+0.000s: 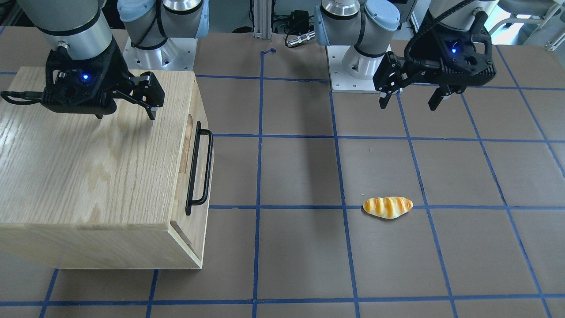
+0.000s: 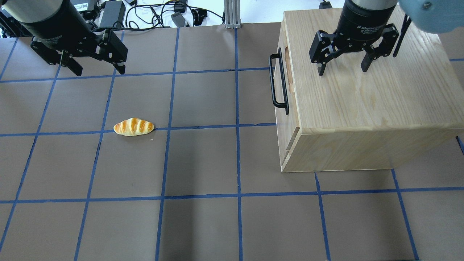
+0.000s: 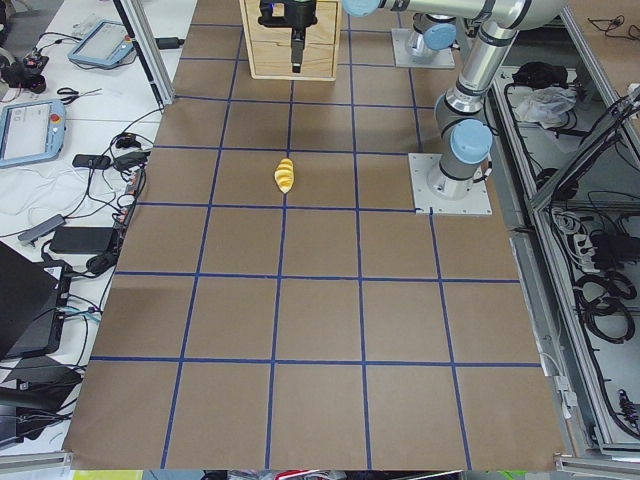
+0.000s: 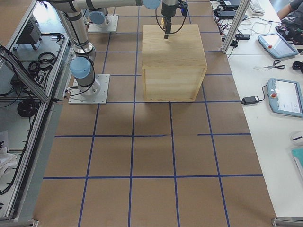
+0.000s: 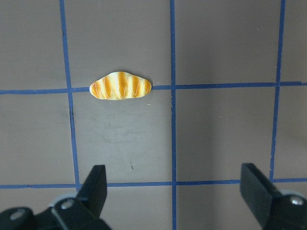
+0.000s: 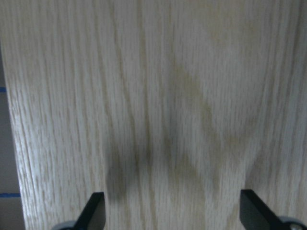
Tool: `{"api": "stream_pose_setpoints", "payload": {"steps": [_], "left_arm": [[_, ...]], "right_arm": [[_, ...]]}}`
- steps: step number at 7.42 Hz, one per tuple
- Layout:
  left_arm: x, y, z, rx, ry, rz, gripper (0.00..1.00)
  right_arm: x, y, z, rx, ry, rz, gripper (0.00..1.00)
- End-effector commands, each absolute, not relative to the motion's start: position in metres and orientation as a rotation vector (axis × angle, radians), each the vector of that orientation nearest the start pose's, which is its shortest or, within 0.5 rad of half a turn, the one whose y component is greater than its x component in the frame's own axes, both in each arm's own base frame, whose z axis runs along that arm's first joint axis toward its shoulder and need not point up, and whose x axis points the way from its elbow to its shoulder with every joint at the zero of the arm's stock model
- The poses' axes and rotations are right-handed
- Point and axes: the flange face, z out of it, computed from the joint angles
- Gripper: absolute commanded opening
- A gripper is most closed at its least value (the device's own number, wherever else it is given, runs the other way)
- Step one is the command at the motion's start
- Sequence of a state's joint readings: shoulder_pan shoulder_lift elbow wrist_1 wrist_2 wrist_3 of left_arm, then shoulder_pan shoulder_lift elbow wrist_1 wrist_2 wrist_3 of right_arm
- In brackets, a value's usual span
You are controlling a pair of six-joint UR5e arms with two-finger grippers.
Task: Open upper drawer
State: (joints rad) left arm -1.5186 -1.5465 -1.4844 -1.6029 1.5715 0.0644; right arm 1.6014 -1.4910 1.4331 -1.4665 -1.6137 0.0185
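Observation:
A light wooden cabinet (image 2: 362,108) stands on the table's right side in the overhead view (image 1: 88,176). Its upper drawer front (image 2: 289,69) is closed, with an oval slot and a long black bar handle (image 2: 277,84) (image 1: 198,168). My right gripper (image 2: 342,70) (image 1: 126,115) is open and empty, hovering above the cabinet's top, behind the handle; its wrist view shows mostly the wood top (image 6: 158,110). My left gripper (image 2: 96,70) (image 1: 408,101) is open and empty above the table's far left.
A toy bread roll (image 2: 133,127) (image 1: 387,207) (image 5: 120,86) lies on the brown mat with blue tape grid, left of centre. Cables and power bricks (image 2: 152,14) lie beyond the table's far edge. The arm bases (image 1: 353,66) stand at the robot side.

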Motion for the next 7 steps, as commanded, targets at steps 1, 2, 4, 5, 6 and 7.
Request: {"api": "stream_pose_setpoints", "payload": {"steps": [1, 2, 4, 5, 6, 7], "left_arm": [[-0.1076, -0.4928, 0.5391, 0.019, 3.133, -0.122, 1.0], [-0.1076, -0.4928, 0.5391, 0.019, 3.133, -0.122, 1.0], [-0.1076, -0.495, 0.5354, 0.014, 3.136, -0.111, 1.0], [-0.1083, -0.4935, 0.5383, 0.01, 3.141, -0.121, 1.0], [-0.1092, -0.4939, 0.5376, 0.012, 3.143, -0.119, 1.0], [-0.1092, -0.4963, 0.5361, 0.013, 3.145, -0.114, 1.0]], "right_arm": [[0.1441, -0.5164, 0.505, -0.016, 3.185, 0.072, 1.0], [0.1449, -0.5162, 0.505, -0.021, 3.185, 0.072, 1.0], [0.1441, -0.5164, 0.505, -0.016, 3.185, 0.072, 1.0], [0.1449, -0.5162, 0.505, -0.021, 3.185, 0.072, 1.0], [0.1449, -0.5162, 0.505, -0.021, 3.185, 0.072, 1.0], [0.1449, -0.5162, 0.505, -0.019, 3.185, 0.072, 1.0]]}}
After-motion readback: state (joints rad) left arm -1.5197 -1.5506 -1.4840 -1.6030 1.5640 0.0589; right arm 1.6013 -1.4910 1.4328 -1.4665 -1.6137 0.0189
